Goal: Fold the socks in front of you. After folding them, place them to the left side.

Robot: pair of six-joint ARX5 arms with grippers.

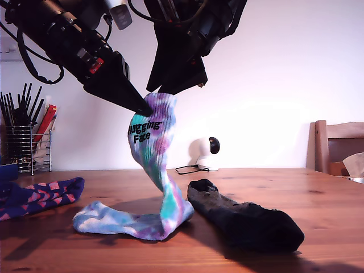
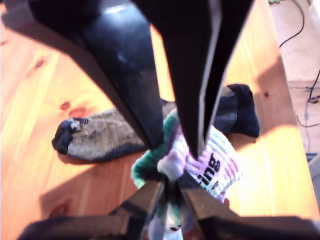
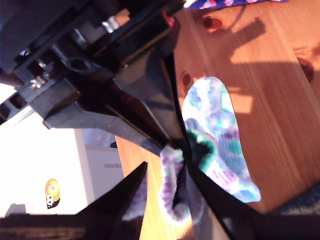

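Note:
The pastel tie-dye sock [image 1: 153,153] hangs by its cuff, with its foot still lying on the wooden table [image 1: 318,193]. My first gripper [image 1: 149,108] reaches in from the exterior view's upper left and is shut on the cuff [image 2: 215,165]. My second gripper [image 1: 170,91] comes down from the top centre and is shut on the same cuff [image 3: 172,195]. A black and grey sock [image 1: 244,219] lies flat to the exterior view's right of it [image 2: 100,140]. The navy-purple sock with pink blocks [image 1: 42,196] lies at the exterior view's left [image 3: 220,3].
A wire rack of dark utensils [image 1: 23,142] stands at the back on the exterior view's left. A small white round device [image 1: 205,152] with a cable sits at the back centre. A wooden chair [image 1: 338,145] stands at the exterior view's right edge.

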